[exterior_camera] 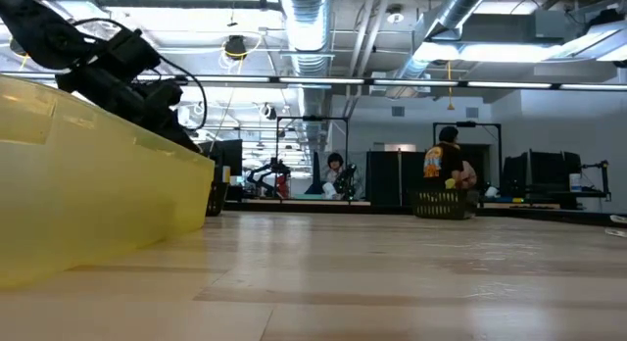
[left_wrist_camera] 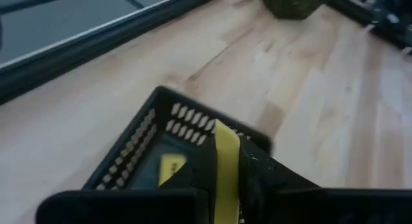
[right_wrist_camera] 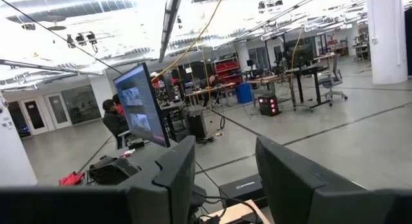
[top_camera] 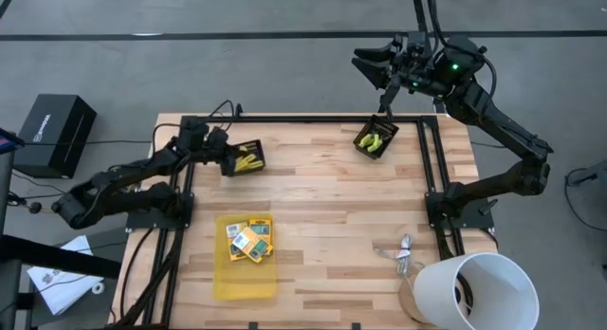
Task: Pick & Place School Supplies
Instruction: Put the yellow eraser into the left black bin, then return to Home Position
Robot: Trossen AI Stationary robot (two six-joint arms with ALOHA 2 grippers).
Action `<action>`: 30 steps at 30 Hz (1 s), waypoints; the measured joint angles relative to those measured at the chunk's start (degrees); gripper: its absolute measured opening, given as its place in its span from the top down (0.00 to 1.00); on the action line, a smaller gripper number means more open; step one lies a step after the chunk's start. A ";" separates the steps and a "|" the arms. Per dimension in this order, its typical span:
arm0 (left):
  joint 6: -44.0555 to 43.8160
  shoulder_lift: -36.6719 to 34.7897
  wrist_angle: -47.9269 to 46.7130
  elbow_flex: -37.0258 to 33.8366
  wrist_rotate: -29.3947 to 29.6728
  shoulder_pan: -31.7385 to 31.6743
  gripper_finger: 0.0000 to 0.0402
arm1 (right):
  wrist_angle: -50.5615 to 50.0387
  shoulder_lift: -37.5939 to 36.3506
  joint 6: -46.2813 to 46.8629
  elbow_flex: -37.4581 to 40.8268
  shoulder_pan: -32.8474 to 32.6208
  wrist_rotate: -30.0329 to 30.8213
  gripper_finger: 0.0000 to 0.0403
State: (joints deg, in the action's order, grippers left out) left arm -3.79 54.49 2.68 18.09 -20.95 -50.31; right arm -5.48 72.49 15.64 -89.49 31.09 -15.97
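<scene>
We are holding our left tool (top_camera: 230,159) over the small black mesh basket (top_camera: 248,159) near the back left of the light wooden table (top_camera: 322,207), its fingers pinching a short yellow stick (left_wrist_camera: 225,161). Our right tool (top_camera: 387,100) is hanging with fingers spread above the second black basket of yellow-green-handled tools (top_camera: 376,138) at the back right. Small printed green-yellow-orange boxes (top_camera: 250,239) are lying in the flat translucent yellow tray (top_camera: 245,281).
</scene>
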 joint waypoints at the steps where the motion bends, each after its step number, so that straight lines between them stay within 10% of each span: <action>1: 0.04 0.80 0.11 0.00 0.04 -0.69 0.93 | 0.07 0.00 0.00 0.00 0.00 0.00 0.62; 15: 0.52 10.42 6.11 0.00 0.22 -2.33 0.83 | -0.08 -0.02 -0.04 0.00 -0.02 -0.52 0.62; 30: -16.84 -3.56 7.88 0.00 -0.33 -2.16 0.70 | -2.33 -0.44 -0.99 0.00 0.00 -0.57 0.62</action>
State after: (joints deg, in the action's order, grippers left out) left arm -20.63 50.93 10.56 18.09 -21.28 -52.47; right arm -7.81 72.05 14.65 -89.49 31.09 -16.53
